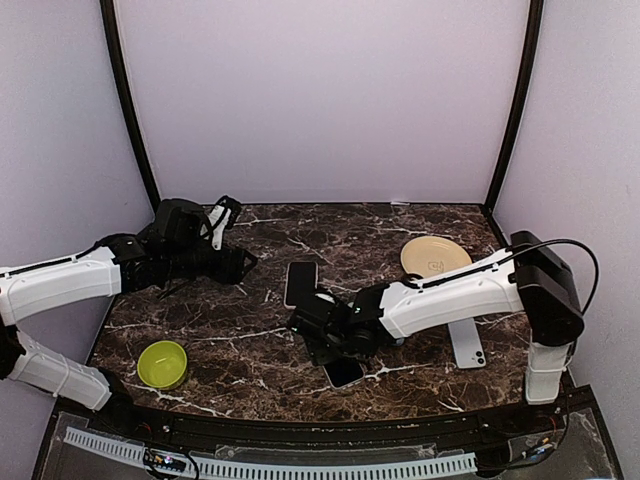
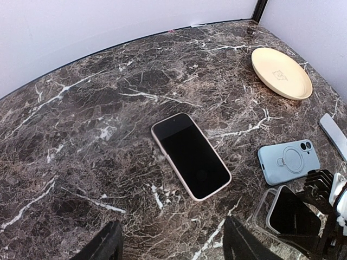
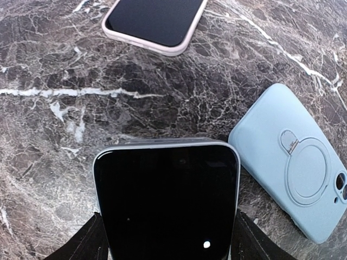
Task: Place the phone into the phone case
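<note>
Clamped in my right gripper, the phone tilts just beside the blue case, lying screen-up; it likely needs corners squared. My left gripper hovers, jaws apart.

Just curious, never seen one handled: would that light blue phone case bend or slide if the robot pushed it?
The light blue case looks matte and round-edged, so it probably flexes a little and grips rather than slips. Lying flat on the marble table, it should slide, not tip. Thin, so likely light.
</note>
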Robot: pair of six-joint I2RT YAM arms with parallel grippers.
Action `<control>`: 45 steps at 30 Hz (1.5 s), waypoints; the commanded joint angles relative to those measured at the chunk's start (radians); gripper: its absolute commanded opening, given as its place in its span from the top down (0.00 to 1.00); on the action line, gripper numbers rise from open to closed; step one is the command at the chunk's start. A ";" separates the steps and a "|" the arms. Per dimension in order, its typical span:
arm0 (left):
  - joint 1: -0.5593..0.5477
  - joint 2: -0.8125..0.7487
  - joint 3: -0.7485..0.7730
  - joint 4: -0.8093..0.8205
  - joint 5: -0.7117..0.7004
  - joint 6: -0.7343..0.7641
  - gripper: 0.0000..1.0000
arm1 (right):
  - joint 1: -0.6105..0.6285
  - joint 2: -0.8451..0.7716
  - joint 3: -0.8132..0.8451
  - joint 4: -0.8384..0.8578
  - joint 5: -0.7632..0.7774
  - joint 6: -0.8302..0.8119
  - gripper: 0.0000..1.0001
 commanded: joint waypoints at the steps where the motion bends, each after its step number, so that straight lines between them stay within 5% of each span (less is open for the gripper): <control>1: 0.006 0.001 -0.014 0.023 0.012 0.013 0.35 | -0.006 0.057 0.030 -0.059 0.023 0.022 0.74; 9: 0.005 0.004 -0.014 0.023 0.015 0.014 0.35 | -0.011 0.096 0.030 -0.088 0.051 0.041 0.70; 17: 0.005 0.010 -0.013 0.025 0.024 0.015 0.35 | -0.013 0.079 0.044 -0.119 0.049 0.049 0.06; 21: 0.006 0.009 -0.013 0.025 0.022 0.017 0.35 | -0.013 0.064 0.083 -0.156 0.048 0.035 0.01; 30: 0.005 0.012 -0.010 0.022 0.040 0.022 0.35 | -0.016 -0.084 0.033 -0.210 -0.133 -0.051 0.04; 37: 0.006 0.009 -0.011 0.023 0.050 0.024 0.35 | -0.052 -0.148 -0.102 -0.124 -0.222 -0.056 0.51; 45: 0.005 0.011 -0.009 0.023 0.059 0.032 0.35 | -0.049 -0.088 -0.179 -0.093 -0.257 -0.035 0.73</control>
